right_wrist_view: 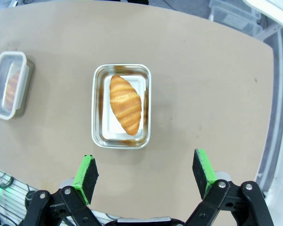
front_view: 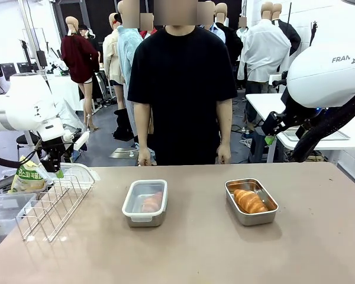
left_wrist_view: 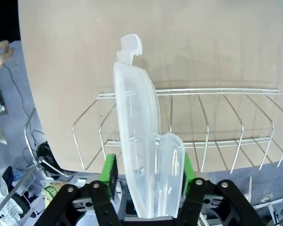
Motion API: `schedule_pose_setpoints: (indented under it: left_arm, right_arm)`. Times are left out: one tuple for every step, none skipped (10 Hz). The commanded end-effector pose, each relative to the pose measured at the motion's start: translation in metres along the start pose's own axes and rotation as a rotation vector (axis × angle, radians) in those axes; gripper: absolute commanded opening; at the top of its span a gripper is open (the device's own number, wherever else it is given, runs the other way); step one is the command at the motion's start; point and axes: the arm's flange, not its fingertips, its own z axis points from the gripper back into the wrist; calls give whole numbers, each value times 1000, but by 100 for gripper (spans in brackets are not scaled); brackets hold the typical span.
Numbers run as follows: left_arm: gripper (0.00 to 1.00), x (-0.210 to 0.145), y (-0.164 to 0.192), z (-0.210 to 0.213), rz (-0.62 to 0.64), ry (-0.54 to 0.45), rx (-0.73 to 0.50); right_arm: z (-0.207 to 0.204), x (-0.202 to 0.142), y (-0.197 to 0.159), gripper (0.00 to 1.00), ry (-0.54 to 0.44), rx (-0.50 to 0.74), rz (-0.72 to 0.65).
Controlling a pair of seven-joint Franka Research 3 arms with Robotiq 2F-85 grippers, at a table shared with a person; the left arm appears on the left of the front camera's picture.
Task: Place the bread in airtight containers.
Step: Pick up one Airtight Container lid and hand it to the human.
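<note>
Left pincer [left_wrist_view: 148,176] first: its green pads [left_wrist_view: 109,172] sit on both sides of a see-through plastic lid [left_wrist_view: 137,132], and I can't tell if they are squeezing it yet (they look very close to it). The lid stands up tall between the fingers and pokes out past their tips. Just beyond it is a wire rack [left_wrist_view: 203,127] on the brown table [left_wrist_view: 179,47]. From the front, my left pincer [front_view: 52,158] hangs over that rack [front_view: 50,204] at the table's left end, with a snack bag [front_view: 28,177] right beside it.

Right pincer [right_wrist_view: 146,172] is wide apart and holds nothing. It hangs high over the table [right_wrist_view: 217,84]. Straight ahead of its fingers, a bit toward the left finger, is an open steel container [right_wrist_view: 121,106] with one golden croissant [right_wrist_view: 125,104] lying inside. Farther off, past the left finger and near the picture's edge, is a second container [right_wrist_view: 9,84] with its lid on and another croissant [right_wrist_view: 12,87] showing dimly through it.

From the front, the two tubs sit apart in the middle of the table [front_view: 183,248]: the closed container [front_view: 145,203] nearer my left arm, the open container [front_view: 251,202] with its croissant [front_view: 249,201] nearer my right arm [front_view: 325,71]. A person in a black shirt [front_view: 180,89] stands at the far side, both hands down at the table's edge.
</note>
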Motion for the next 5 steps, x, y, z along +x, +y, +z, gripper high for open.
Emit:
schedule_pose_setpoints:
  left_arm:
    - [3, -5, 6, 1, -18, -18, -18]
    - [0, -5, 6, 1, -13, -22, -21]
    - [0, -8, 8, -2, -5, -22, -37]
    - [0, -8, 7, -2, -2, -22, -40]
    - [0, -8, 7, -1, 3, -24, -40]
  right_arm:
    - [-1, 0, 0, 100, 0, 1, 0]
    - [-1, 0, 0, 100, 0, 1, 0]
    - [-1, 0, 0, 100, 0, 1, 0]
    - [-1, 0, 0, 100, 0, 1, 0]
    - [-1, 0, 0, 100, 0, 1, 0]
